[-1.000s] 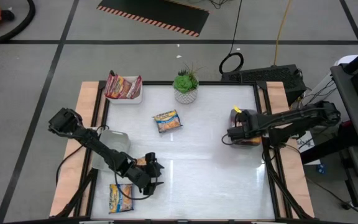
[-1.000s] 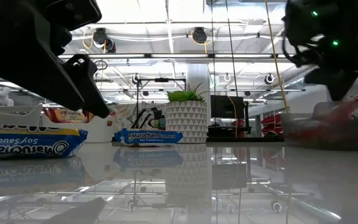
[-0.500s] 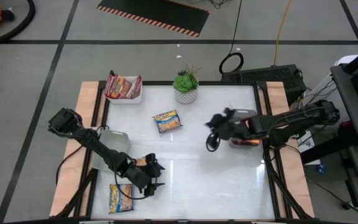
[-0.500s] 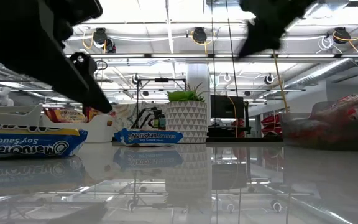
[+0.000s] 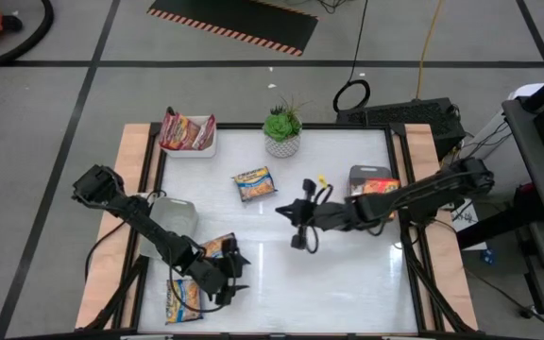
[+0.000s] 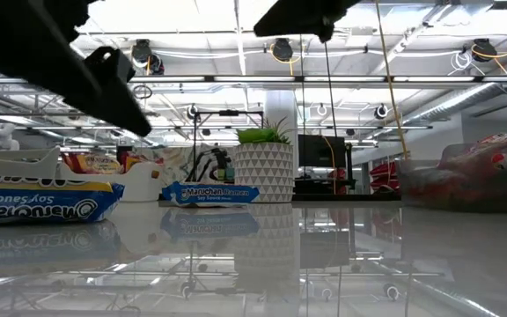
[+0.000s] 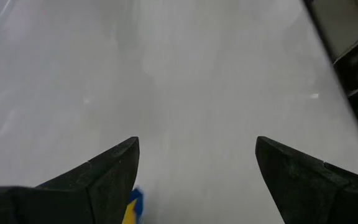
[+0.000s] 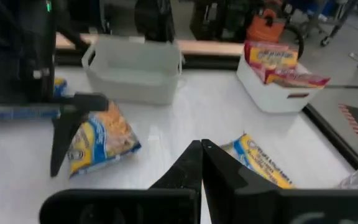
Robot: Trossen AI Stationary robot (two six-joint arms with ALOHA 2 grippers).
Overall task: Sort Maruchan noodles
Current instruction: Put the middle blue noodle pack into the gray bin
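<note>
The white table (image 5: 329,274) carried three bins: a grey tray (image 5: 368,176) behind the right gripper (image 5: 297,229), toward that arm's base, with orange-red packets (image 5: 376,186) in it; a white tray (image 8: 272,87) of dark red packets (image 5: 185,130) far off at the opposite back corner; and a pale bin (image 8: 134,68) beside the left arm. The right gripper hung over mid-table with its fingers pressed together and nothing between them. A blue-and-yellow packet (image 5: 254,183) lay loose just ahead of it, toward the potted plant (image 5: 282,126).

The left gripper (image 5: 231,281) stood near the front edge with its fingers (image 7: 104,171) spread wide and empty. Two more blue-and-yellow packets lay right beside it: one (image 5: 216,247) just behind, one (image 5: 183,298) at its outer side.

The step in hand was probably a reach for the loose middle packet. To do it well, the right fingers needed to part before descending, then straddle the flat packet across its narrow span and pinch a crinkled edge, since a thin wrapper would slide on the glossy top.
</note>
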